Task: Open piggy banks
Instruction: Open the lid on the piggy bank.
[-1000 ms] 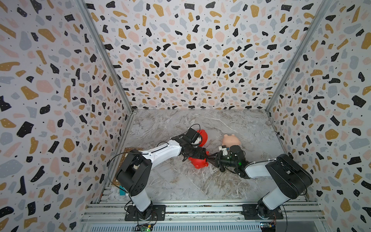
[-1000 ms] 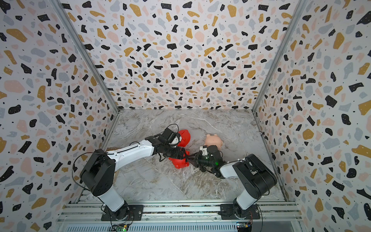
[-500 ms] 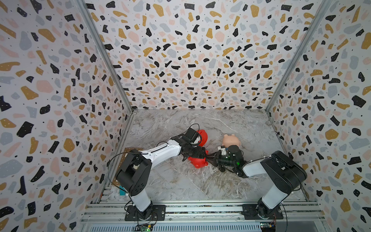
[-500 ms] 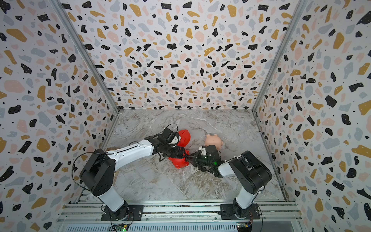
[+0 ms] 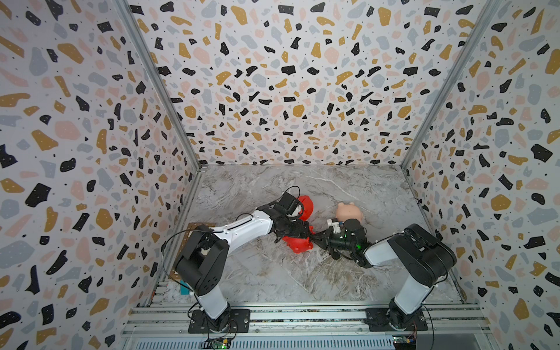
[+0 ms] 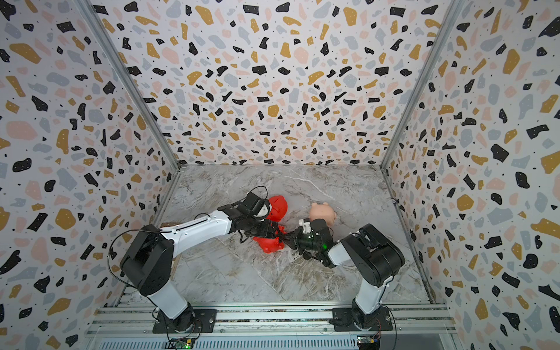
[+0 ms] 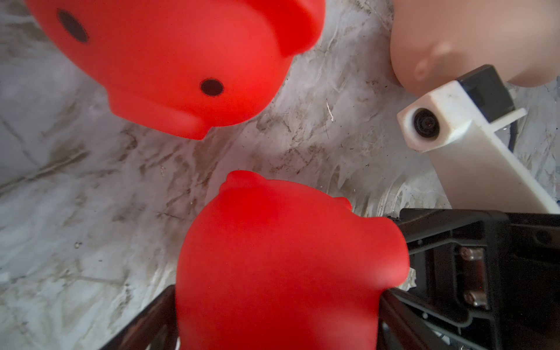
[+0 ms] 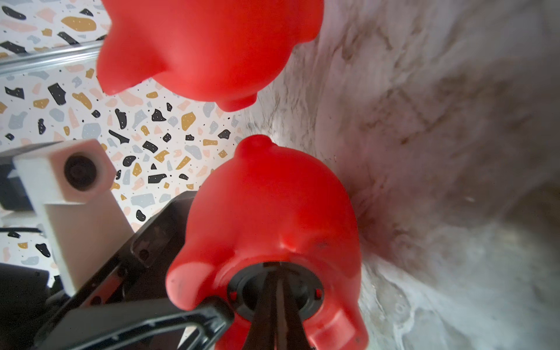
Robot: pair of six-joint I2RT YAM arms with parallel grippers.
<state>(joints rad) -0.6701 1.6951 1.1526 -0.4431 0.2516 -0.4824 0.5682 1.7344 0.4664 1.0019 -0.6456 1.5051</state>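
While the left gripper [image 7: 277, 315] clamps a red pig [image 7: 288, 248] near the middle of the table [image 5: 272, 272], the right gripper [image 8: 277, 291], pinched shut, digs into its black belly plug [image 8: 242, 292]. Should those tips slip, or the pig twist in its clamp, the plug may stay put.

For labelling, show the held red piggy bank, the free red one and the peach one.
held red piggy bank [image 8: 266, 212]: right wrist view, body.
free red piggy bank [image 7: 157, 60]: left wrist view, face.
peach piggy bank [image 5: 348, 213]: a top view, body.

Grey marbled tabletop [image 5: 272, 272], terrazzo-patterned walls [image 5: 288, 75], aluminium rail [image 5: 303, 316]
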